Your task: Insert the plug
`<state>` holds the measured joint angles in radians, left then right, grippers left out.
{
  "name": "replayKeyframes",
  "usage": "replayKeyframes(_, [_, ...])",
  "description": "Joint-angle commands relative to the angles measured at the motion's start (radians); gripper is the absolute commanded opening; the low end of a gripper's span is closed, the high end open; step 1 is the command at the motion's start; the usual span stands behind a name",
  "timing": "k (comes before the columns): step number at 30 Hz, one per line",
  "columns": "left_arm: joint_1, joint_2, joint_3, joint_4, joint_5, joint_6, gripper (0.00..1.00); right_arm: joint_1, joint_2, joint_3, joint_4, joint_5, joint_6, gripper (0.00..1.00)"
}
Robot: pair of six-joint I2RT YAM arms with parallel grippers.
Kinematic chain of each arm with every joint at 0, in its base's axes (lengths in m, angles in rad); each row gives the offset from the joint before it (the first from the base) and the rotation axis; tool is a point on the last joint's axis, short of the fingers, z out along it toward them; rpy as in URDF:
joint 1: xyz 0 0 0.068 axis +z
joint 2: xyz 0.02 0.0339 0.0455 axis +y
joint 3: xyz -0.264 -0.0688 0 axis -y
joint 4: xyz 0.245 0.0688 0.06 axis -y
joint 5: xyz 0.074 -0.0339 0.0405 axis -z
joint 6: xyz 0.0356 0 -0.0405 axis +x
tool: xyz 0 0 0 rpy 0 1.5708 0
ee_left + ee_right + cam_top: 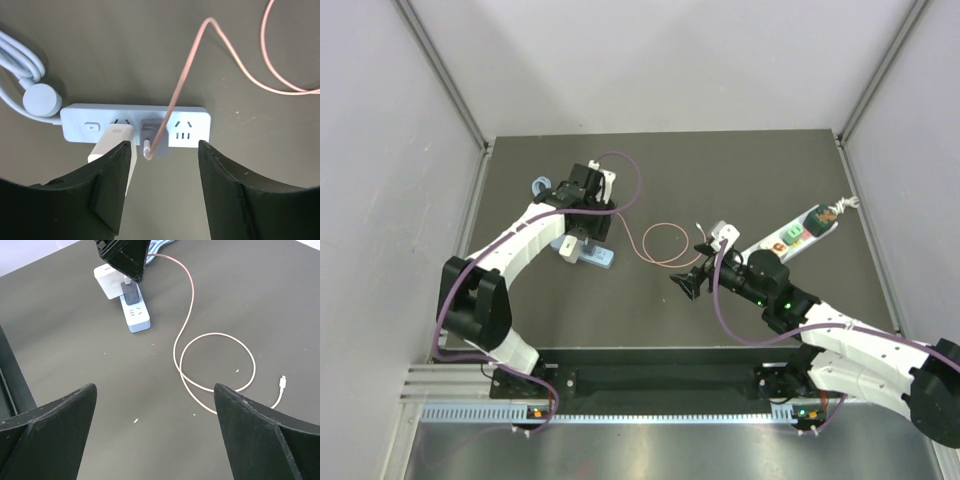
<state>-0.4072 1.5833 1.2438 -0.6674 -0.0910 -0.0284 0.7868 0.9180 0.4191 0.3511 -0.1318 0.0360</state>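
Found the plug (148, 131) seated in the middle socket of the pale blue power strip (197, 116), just beside the white cube adapter (111, 142), on the left half of the table (720, 170). Traced the pink cable (182, 80) up from the plug head, then across the table in a loose loop to a small white tip (283, 383). Logged left gripper (164, 150) spread, jaws either side of the plug, gripping nothing. Logged right gripper (155, 395) spread wide and empty, hovering above the table well apart from the strip
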Motion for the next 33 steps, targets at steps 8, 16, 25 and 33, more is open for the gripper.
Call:
replayKeyframes(8, [0.001, -0.077, 0.059, -0.029, 0.016, -0.01, 0.65, -0.006, 0.004, 0.035, 0.031, 0.009, -0.007, 1.0])
replayKeyframes(16, [-0.01, -0.135, 0.072, -0.043, 0.039, 0.016, 0.56, -0.004, 0.015, 0.037, 0.031, 0.014, -0.007, 1.0])
replayKeyframes(25, [-0.027, -0.129, 0.031, -0.06, 0.159, 0.018, 0.0, -0.006, 0.016, 0.047, 0.025, 0.023, -0.008, 1.0])
replayKeyframes(33, [-0.027, -0.103, -0.084, 0.048, 0.043, 0.019, 0.0, -0.006, 0.022, 0.05, 0.025, 0.024, -0.01, 1.0])
